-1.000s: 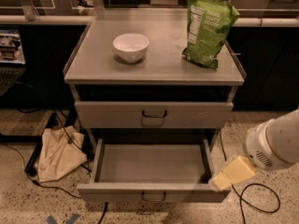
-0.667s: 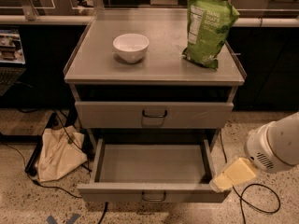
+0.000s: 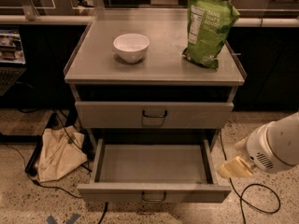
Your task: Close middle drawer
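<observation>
The grey metal cabinet [image 3: 154, 73] has its top drawer [image 3: 117, 114] shut. The drawer [image 3: 112, 192] below it is pulled far out toward me. Its shallow tray [image 3: 152, 164] is empty, and the flat front carries a small dark loop handle [image 3: 154, 197]. My gripper [image 3: 236, 167], cream coloured on a white arm [image 3: 275, 146], hangs just outside the drawer's right front corner, close to the right side wall and a little above the front panel. It holds nothing that I can see.
A white bowl [image 3: 131, 46] and a green pouch [image 3: 209, 29] stand on the cabinet top. A beige cloth bag [image 3: 58, 155] lies on the floor at the left. Black cables [image 3: 254, 195] run over the floor at the right, under my arm.
</observation>
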`<action>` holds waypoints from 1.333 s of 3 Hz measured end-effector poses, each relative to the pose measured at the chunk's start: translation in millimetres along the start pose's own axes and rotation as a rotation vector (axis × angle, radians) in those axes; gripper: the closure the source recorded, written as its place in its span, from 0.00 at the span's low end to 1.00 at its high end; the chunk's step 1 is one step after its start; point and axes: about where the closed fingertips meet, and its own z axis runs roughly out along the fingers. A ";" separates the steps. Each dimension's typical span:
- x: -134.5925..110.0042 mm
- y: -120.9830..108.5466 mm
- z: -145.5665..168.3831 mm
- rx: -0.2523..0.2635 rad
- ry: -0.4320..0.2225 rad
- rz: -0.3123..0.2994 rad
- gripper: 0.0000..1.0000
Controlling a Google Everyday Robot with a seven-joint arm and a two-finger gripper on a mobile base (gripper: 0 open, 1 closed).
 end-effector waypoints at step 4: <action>45.6 1.5 90.8 -0.029 -0.068 0.161 1.00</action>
